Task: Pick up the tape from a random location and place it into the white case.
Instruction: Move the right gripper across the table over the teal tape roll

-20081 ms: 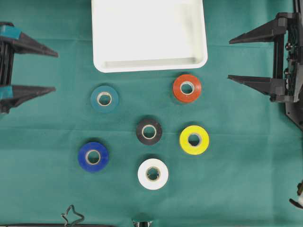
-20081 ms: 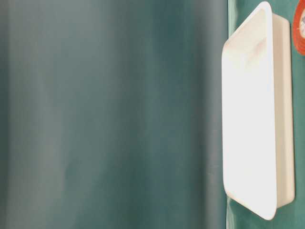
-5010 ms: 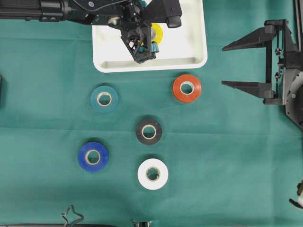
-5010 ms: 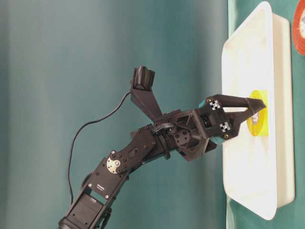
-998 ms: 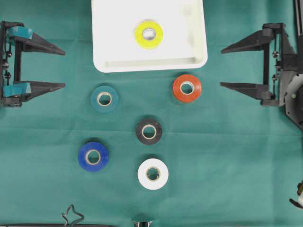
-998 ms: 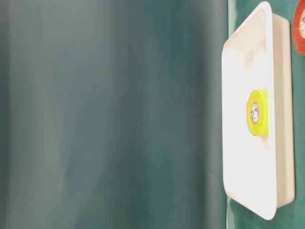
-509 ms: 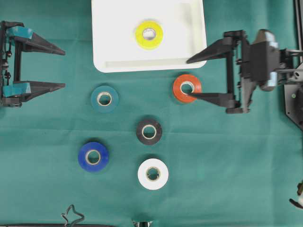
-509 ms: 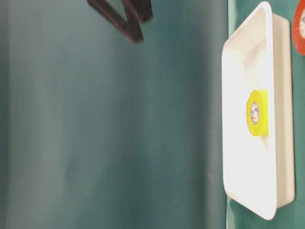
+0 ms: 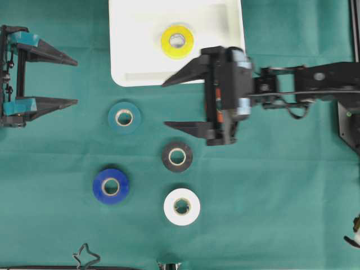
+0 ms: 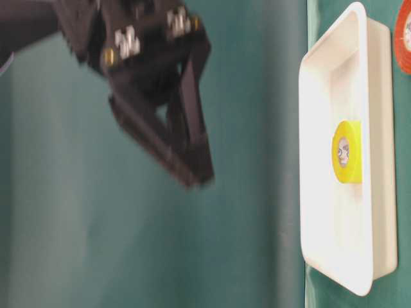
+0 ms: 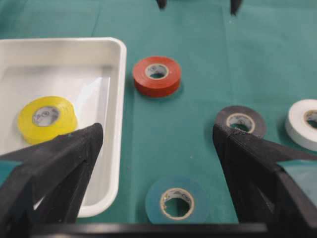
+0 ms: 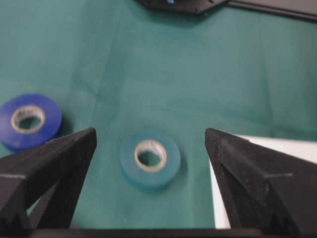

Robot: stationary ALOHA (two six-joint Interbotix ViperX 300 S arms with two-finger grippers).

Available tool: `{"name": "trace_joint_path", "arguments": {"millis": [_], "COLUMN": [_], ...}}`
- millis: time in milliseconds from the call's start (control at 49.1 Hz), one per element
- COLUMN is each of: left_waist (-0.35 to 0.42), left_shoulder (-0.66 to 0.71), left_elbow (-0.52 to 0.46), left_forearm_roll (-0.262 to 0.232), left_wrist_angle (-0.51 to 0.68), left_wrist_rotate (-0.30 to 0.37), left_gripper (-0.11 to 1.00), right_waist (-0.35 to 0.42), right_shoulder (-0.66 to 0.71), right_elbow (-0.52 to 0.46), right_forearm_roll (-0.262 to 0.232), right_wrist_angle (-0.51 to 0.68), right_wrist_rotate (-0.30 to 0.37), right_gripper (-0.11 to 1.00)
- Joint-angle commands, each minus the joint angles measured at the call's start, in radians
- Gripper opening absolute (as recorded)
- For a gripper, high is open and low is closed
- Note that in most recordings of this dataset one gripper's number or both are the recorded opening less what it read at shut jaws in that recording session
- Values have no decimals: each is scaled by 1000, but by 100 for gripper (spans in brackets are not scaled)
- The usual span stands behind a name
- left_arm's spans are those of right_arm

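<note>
right tool (image 9: 173, 103) centre frame, jaws wide apart, empty | aimed at teal tape (image 9: 124, 117) | best straddled squarely before closing | left tool (image 9: 63, 80) apart too

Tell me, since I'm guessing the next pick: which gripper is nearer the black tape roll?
Right. The right gripper hangs open just above the black tape roll in the overhead view, one finger close beside it. The left gripper sits open at the far left edge, well away.

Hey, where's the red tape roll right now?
The left wrist view shows the red tape roll lying flat on the green cloth just right of the white case, beyond the black roll; overhead, the right gripper hides it.
</note>
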Motion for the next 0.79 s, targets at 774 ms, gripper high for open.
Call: {"name": "trace_joint_path", "arguments": {"millis": [774], "left_waist": [-2], "left_shoulder": [5], "left_elbow": [-11], "left_forearm_roll": [-2], "left_wrist_angle": [34], "left_wrist_rotate": [0], "left_gripper": [96], "right_waist": [40], "right_shoulder": [290], "right_elbow": [-440], "right_forearm_roll": [-8], "right_wrist_angle": [132], "right_wrist_rotate": [5], "right_gripper": [91]}}
